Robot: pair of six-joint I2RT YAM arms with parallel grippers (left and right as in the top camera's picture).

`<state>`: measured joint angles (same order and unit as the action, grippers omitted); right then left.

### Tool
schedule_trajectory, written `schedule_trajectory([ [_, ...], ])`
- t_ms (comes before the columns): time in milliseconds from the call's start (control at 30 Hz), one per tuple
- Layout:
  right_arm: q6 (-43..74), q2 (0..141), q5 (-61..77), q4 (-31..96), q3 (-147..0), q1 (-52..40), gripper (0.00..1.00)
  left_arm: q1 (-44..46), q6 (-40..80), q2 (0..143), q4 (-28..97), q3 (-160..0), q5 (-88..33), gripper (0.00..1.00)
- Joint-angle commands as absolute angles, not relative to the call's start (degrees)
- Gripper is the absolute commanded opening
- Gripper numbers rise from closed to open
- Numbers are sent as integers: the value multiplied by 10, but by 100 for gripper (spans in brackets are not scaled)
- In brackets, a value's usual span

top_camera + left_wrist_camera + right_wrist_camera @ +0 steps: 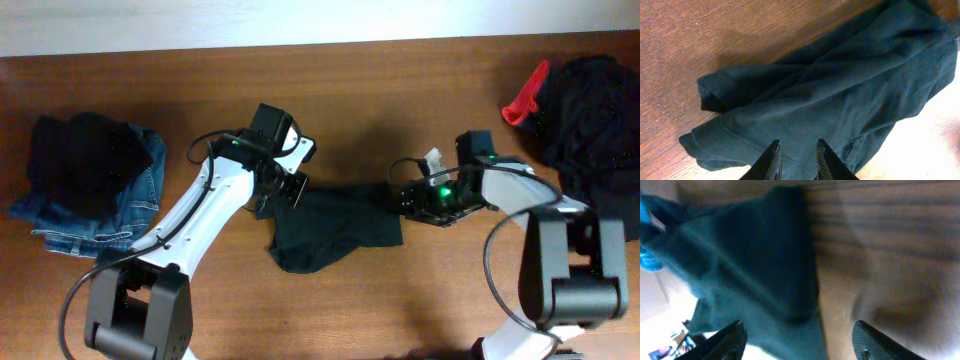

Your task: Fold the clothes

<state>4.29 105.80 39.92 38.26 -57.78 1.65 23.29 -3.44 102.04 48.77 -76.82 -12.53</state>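
Left claw (797,159) hovers slightly parted over the crumpled T-shirt (340,226) mid-bench (400,90), gripping nothing; right claw (800,336) gapes wide and empty at its edge. Folding looks barely begun: shirt unflattened, dark heap (590,110) waiting far right, another stack (90,185) at left.

My left arm (205,210) and right arm (515,188) wear white shells between black joints and black bases; thin black cables (487,257) loop alongside. A green light (437,186) glows at the right wrist. The fingers (771,161) are black and tapered.
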Motion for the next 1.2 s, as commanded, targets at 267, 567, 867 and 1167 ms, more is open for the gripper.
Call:
schedule_trajectory([
  [267,15,1107,469,333,-574,-32,61,229,-41,1016,501,-775,-122,24],
  [567,26,1089,402,373,-582,-21,4,229,-41,1015,522,-775,-110,24],
  [867,25,985,199,594,-710,61,4,229,-41,1015,530,-775,-91,23],
  [1167,50,975,199,635,-767,-40,4,221,-41,1011,535,-776,-91,23],
])
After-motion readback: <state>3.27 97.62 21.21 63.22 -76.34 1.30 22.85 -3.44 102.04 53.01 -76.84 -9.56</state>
